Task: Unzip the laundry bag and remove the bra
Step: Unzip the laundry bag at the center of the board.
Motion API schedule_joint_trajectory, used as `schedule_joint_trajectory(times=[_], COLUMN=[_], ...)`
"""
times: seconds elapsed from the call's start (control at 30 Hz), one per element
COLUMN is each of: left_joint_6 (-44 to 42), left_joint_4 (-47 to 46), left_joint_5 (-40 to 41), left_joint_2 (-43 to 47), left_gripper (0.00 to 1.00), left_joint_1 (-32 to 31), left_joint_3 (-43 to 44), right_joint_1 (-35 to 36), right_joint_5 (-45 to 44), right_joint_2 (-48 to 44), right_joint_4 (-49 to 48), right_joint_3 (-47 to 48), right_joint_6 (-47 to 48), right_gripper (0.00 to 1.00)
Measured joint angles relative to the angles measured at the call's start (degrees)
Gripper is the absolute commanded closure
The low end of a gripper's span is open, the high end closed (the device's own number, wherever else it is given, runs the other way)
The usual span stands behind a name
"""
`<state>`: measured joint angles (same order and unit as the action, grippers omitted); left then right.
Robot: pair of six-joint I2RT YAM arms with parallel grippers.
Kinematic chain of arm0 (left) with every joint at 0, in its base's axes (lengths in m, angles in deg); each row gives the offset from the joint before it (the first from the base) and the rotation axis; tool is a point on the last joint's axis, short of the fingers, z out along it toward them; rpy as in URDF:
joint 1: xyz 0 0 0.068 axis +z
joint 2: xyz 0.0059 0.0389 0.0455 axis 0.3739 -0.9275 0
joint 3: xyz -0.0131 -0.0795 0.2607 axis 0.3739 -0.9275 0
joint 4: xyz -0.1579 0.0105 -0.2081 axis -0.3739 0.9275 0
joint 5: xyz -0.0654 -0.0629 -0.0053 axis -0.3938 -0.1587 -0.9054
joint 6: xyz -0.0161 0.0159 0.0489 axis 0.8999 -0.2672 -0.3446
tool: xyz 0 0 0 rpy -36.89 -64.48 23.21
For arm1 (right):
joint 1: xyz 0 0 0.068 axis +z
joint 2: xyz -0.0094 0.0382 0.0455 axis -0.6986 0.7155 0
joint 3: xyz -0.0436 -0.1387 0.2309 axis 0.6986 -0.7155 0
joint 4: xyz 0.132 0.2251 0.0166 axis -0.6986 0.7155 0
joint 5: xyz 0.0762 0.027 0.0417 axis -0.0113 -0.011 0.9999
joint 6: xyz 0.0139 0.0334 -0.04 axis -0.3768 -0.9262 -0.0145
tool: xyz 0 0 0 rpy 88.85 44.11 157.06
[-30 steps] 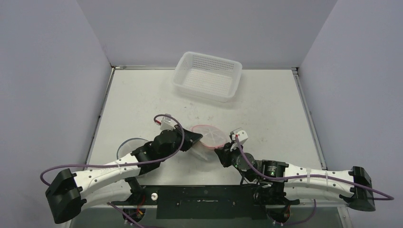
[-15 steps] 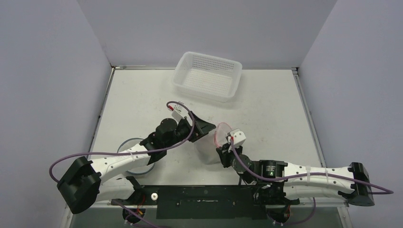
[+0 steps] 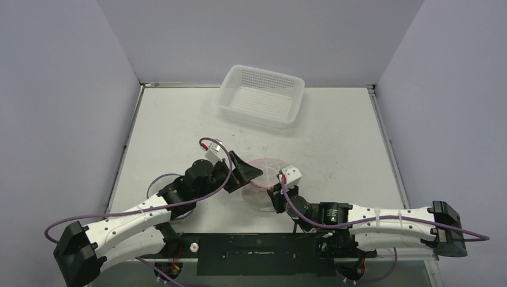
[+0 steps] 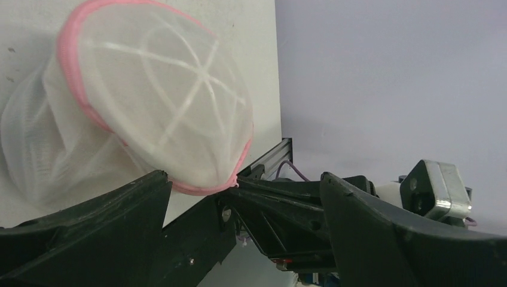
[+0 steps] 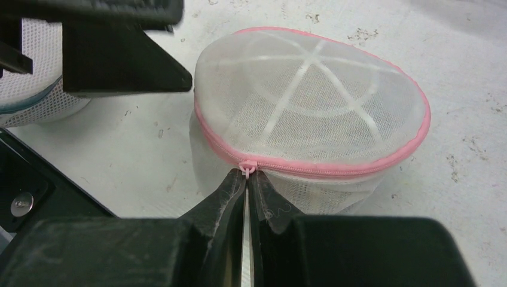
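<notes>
My right claw [image 5: 246,179] is pressed together on the zipper pull [image 5: 247,164] of the laundry bag [image 5: 311,113], which sits on the table [image 3: 179,119] near its front edge, zipper closed where visible, while my left claw [image 4: 242,182] stands spread beside its pink rim.

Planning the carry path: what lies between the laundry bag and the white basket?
Only bare, scuffed table separates laundry bag from white basket, seen in the top external view.
</notes>
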<state>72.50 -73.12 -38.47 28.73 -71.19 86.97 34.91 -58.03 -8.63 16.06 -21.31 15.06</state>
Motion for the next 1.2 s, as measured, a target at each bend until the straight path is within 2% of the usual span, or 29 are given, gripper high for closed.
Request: schedule_joint_trajectory(times=[0.27, 0.4, 0.53, 0.8, 0.93, 1.13, 1.2], left_joint_6=[2.1, 5.95, 9.42, 13.25, 13.73, 14.01, 14.12], left_joint_4=[8.35, 10.08, 11.67, 12.63, 12.02, 11.06, 10.99], left_joint_5=[4.52, 7.1, 10.54, 16.74, 17.4, 17.64, 17.59], left_joint_2=[-6.25, -4.96, -1.53, -3.65, -6.93, -7.1, -6.71], left_gripper=[0.13, 0.17, 0.25, 0.46, 0.61, 0.81, 0.92], left_joint_1=[-10.49, -12.26, -12.66, -12.55, -12.17, -11.32, -10.78], left_joint_3=[6.08, 4.52, 1.33, 0.04, 0.26, 0.5, 0.5], right_joint_1=[0.0, 0.0, 0.0, 0.02, 0.07, 0.52, 0.66], right_joint_5=[0.94, 1.66, 2.84, 5.77, 6.84, 6.88, 6.88], right_joint_2=[0.96, 1.62, 2.97, 4.44, 4.85, 5.27, 5.07], right_joint_4=[-1.42, -2.16, -3.39, -7.21, -7.82, -7.67, -7.58], right_joint_3=[0.0, 0.0, 0.0, -0.33, -0.48, -0.5, -0.66], right_joint_6=[0.13, 0.15, 0.61, 1.44, 1.84, 1.97, 1.95], right_gripper=[0.95, 0.95, 0.95, 0.95, 0.95, 0.95, 0.95])
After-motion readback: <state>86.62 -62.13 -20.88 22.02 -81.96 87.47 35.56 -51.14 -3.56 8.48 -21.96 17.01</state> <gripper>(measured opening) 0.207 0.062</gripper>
